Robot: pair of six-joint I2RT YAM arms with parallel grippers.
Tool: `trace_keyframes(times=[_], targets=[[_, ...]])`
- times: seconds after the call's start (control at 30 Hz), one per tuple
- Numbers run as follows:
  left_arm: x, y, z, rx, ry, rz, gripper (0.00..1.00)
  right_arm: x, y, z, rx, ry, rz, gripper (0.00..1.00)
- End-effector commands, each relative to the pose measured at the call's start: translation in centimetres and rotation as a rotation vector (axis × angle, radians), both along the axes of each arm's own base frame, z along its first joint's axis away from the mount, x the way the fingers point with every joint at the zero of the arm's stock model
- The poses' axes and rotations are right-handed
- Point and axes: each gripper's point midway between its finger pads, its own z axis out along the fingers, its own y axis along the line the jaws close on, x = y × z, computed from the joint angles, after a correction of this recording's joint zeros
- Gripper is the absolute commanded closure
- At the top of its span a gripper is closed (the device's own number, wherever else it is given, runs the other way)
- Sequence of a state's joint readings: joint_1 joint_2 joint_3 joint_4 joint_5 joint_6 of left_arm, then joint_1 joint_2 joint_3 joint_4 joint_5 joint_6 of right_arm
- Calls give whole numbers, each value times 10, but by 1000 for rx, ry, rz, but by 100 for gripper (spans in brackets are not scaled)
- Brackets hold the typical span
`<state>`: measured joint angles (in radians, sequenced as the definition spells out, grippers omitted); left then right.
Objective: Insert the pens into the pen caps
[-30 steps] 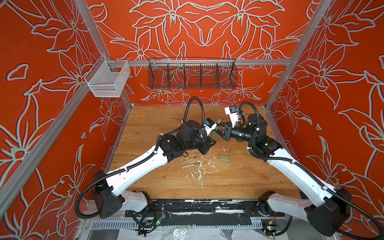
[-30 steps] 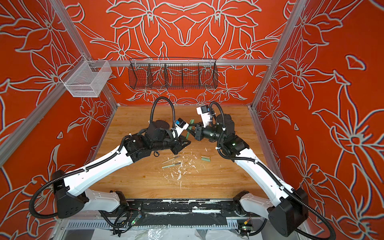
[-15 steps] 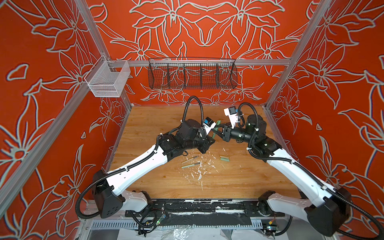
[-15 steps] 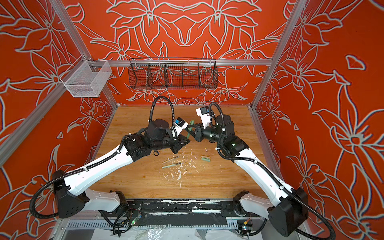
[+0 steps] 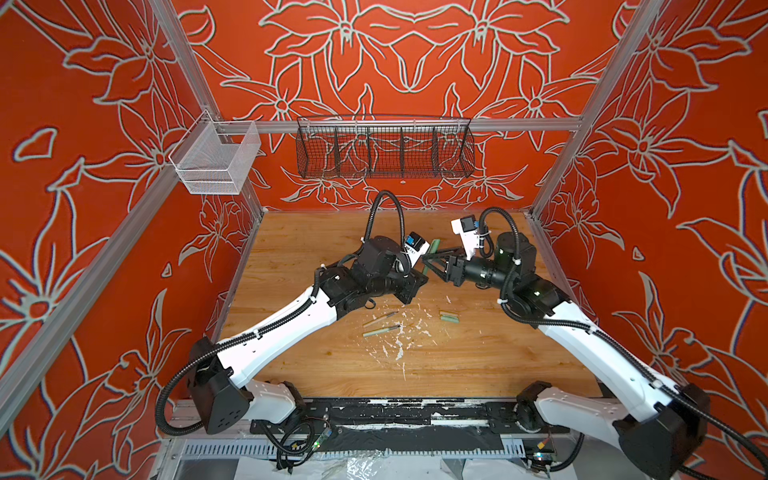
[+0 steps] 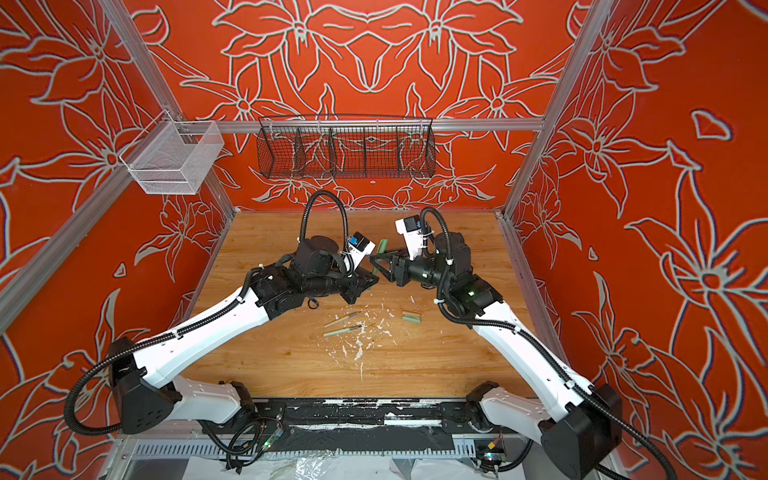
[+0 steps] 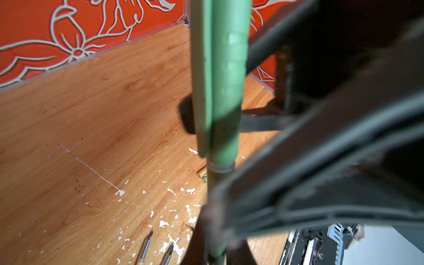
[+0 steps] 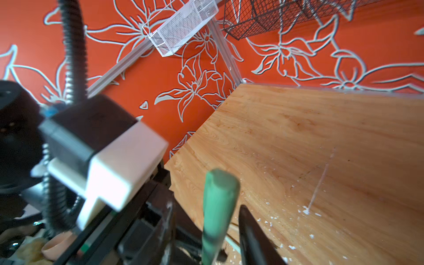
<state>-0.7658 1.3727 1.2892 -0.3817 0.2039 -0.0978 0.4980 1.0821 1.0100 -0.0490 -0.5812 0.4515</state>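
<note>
The wooden surface carries a patch of white paint flecks near its middle, and everything below is placed from that patch.

High on the back wall, beyond the flecks, hangs a black wire basket. A smaller white mesh basket hangs at the far corner post on the left arm's side of them.

The left arm and right arm reach in from the near edge and meet just behind the flecks, above the surface.

The left tool is clamped tight on the lower barrel of the dark green pen, holding it raised and tilted behind the flecks. The dark green cap sits on the pen's upper end, clip to one side, and a silvery ring shows where cap meets barrel.

The right tool has its jaws spread either side of that capped end. The right wrist view shows a gap between one finger and the cap, so it grips nothing.

Two loose pens lie flat on the left arm's side of the flecks, tips pointing into them. The beige pen is farther back and the pale green pen just in front of it.

On the right arm's side of the flecks the beige cap and pale green cap lie side by side, apparently touching.
</note>
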Motion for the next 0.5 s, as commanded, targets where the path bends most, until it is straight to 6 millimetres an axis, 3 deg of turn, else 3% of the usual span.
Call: trace_keyframes(times=[0.0, 0.17, 0.47], targets=[[4, 0, 1, 3, 12, 6, 100, -4, -27, 9, -30, -23, -120, 49], [0, -3, -4, -3, 36, -16, 100, -6, -47, 17, -24, -21, -171, 47], [-13, -8, -2, -48, 60, -74, 100, -1, -26, 20, 101, 3, -13, 49]])
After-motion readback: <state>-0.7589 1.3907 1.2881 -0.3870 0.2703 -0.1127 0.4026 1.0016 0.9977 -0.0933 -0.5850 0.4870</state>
